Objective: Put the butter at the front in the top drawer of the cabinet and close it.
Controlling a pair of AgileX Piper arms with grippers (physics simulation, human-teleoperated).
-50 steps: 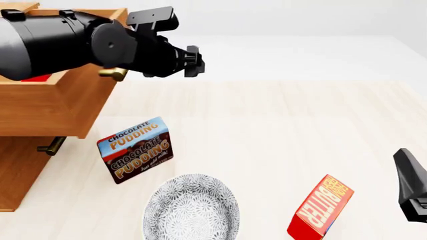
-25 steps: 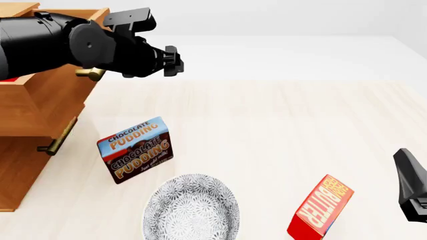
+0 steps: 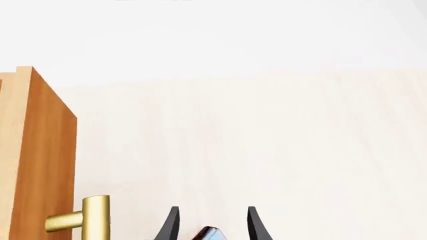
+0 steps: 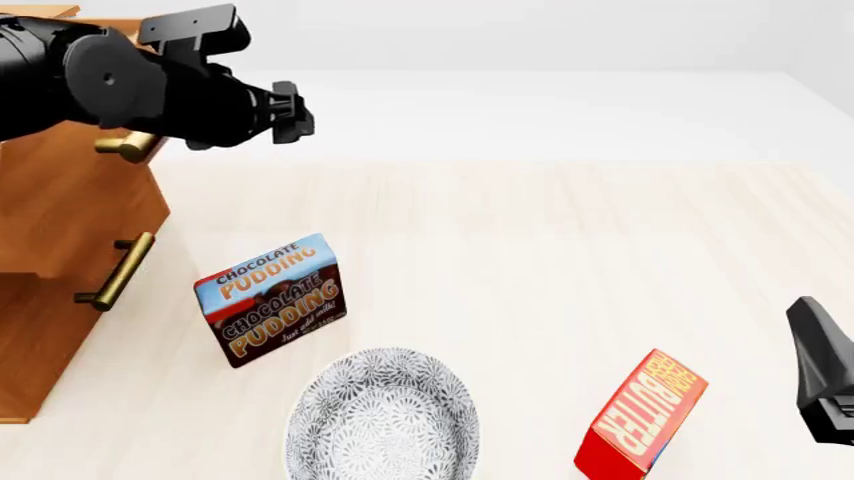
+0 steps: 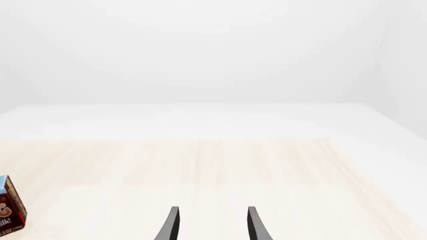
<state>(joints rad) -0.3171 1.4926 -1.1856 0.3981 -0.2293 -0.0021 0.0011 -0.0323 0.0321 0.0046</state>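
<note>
Through the left wrist view, the left pincer [image 3: 213, 226] has its fingers spread with nothing between them. It sits just beside the brass handle [image 3: 83, 220] on the top drawer [image 3: 40, 160], without gripping it.

From the front, the left pincer [image 4: 287, 112] hangs near the upper corner of the cabinet [image 4: 54, 340]. The top drawer [image 4: 94, 215] is still partly open and being pushed in, though the arm hides its top and I cannot see inside. The other butter [image 4: 641, 415] stands on end on the bench [image 4: 561, 250], well apart from the cabinet, with a sliver of blue at its lower edge. It is close to the right pincer [image 4: 827, 385]. The pudding box [image 4: 274, 298] and a patterned plate [image 4: 383, 415] sit between it and the cabinet.

The right wrist view shows the right pincer [image 5: 213, 226] released and empty, with only a corner of the pudding box [image 5: 10, 210] in sight.

The butter to be put away is already in the drawer, and this carton stays outside. A sideways nudge from the left pincer could also catch the handle and leave the drawer ajar.
</note>
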